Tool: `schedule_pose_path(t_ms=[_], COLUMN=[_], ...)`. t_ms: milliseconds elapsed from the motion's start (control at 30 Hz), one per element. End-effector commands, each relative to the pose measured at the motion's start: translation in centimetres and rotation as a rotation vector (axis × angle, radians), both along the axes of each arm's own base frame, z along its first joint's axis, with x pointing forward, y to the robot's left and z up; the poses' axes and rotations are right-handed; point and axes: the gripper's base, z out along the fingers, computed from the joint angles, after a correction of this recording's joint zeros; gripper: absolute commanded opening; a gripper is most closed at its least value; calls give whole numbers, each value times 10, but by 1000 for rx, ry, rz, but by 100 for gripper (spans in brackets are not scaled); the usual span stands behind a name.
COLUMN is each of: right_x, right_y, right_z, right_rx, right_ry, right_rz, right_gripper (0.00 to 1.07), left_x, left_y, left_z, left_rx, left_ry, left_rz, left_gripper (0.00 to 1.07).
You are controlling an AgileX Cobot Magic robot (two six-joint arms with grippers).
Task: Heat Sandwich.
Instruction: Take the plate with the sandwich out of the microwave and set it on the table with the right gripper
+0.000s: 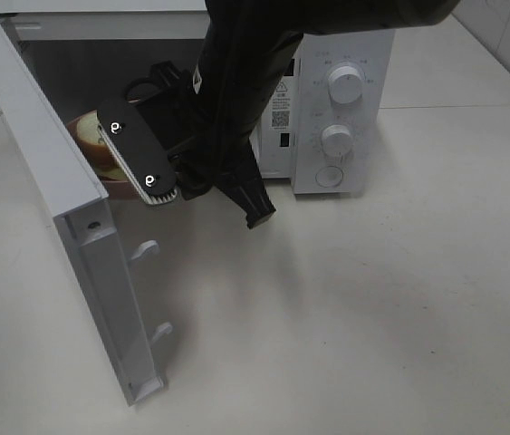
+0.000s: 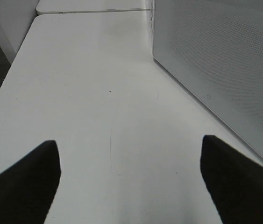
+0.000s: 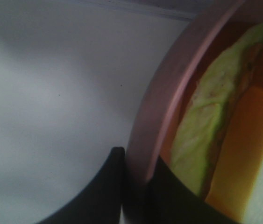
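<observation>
Sandwich [image 3: 201, 140], soft white bread with a green-yellow filling layer, lies on a round, smooth pink plate [image 3: 161, 107] at upper left of the high view in front of the open white microwave [image 1: 345, 100], the right hand [image 3: 138, 186] pinching the plate rim, the left hand [image 2: 129, 182] spread above the matte white bench [image 2: 98, 93].

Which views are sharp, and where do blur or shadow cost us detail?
Exterior high: sharp and evenly lit, but the dark arm hides most of the sandwich in front of the microwave. Left wrist: clear, left gripper fingers in silhouette. Right wrist: dim and soft, pink plate rim blurred between the right gripper fingers.
</observation>
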Motion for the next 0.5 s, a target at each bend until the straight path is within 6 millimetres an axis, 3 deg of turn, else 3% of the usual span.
schedule_pose_path(t_ms=[33, 500], right_x=[-9, -41], right_y=[-2, -34], right_z=[13, 16], right_rx=[35, 51], right_ry=[-43, -61], right_rz=[30, 25], right_gripper=[0, 0], left_x=[-2, -2], left_y=[0, 0], left_z=[0, 0], left_rx=[-3, -3], left_ry=[-26, -26], left_rz=[2, 2], left_gripper=[76, 76])
